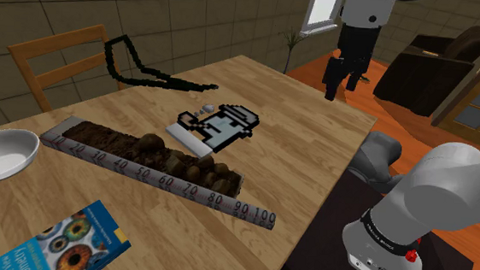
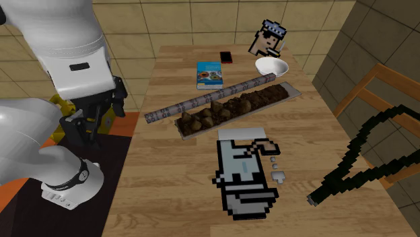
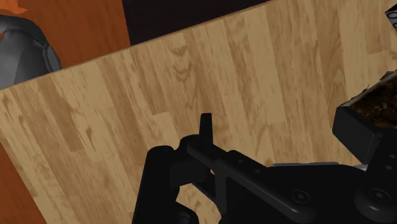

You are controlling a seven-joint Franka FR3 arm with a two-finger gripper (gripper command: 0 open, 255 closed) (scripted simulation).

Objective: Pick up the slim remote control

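Your black gripper [image 1: 337, 84] hangs in the air just inside the long edge of the wooden table [image 1: 306, 151] on the stand's side, well apart from everything on it. Its fingers [image 3: 205, 127] stand spread, with nothing between them. In the wrist view, bare planks and the table's edge lie beyond them.

The slim remote control [image 1: 181, 129], drawn here as a flat, pale grey-white bar, lies mid-table. It rests against one end of a blocky pixel-style figure [image 1: 226, 125] that lies flat on the wood. You find it between that figure and a long tray of brown lumps [image 1: 156, 155], near the tray, though you cannot tell whether the two touch.

A grey ruler-like strip [image 1: 142, 173], numbered in tens up to 100, runs along the tray's other side. In the shoulder view, a white bowl [image 1: 2, 154] sits at the left end of the table. A blue-covered book [image 1: 69, 243] lies near the lower left corner.

A black pixelated loop [image 1: 135, 68] sprawls across the far side of the table from the stand, near a wooden chair [image 1: 59, 59]. In the second exterior view, a second pixel figure [image 2: 269, 37] stands upright behind the bowl, and a small dark flat item [image 2: 225, 57] lies just beyond the book.
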